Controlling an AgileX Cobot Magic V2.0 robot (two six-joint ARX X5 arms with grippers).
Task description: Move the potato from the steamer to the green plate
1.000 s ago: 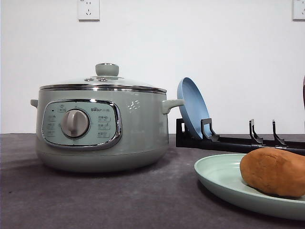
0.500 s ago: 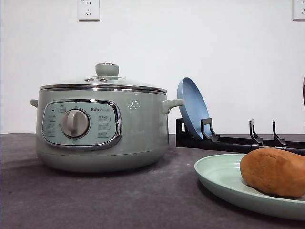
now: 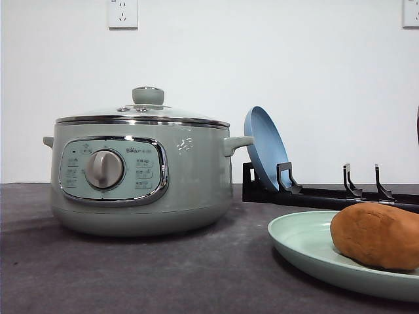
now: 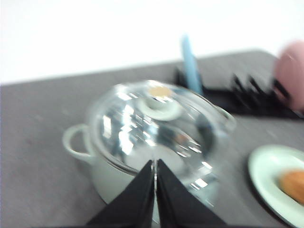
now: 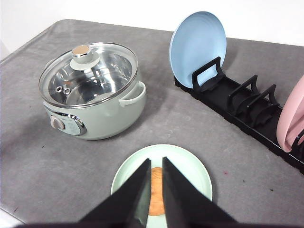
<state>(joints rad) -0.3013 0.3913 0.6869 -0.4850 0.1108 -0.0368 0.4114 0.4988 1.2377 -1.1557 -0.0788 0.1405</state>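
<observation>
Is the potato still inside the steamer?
No, the potato lies on the green plate, and the steamer stands apart with its lid on.

Front view: low, near surface (image 3: 131,275) level, facing the wall, close to the steamer (image 3: 141,176). Both wrist views look down from above past their fingers (image 5: 142,190); all share steamer and green plate (image 3: 308,252).

The grey counter (image 5: 71,156) carries the steamer (image 5: 92,92) near its left edge, the green plate (image 5: 190,164) toward its front, and a black dish rack (image 5: 237,109) along its back right.
</observation>
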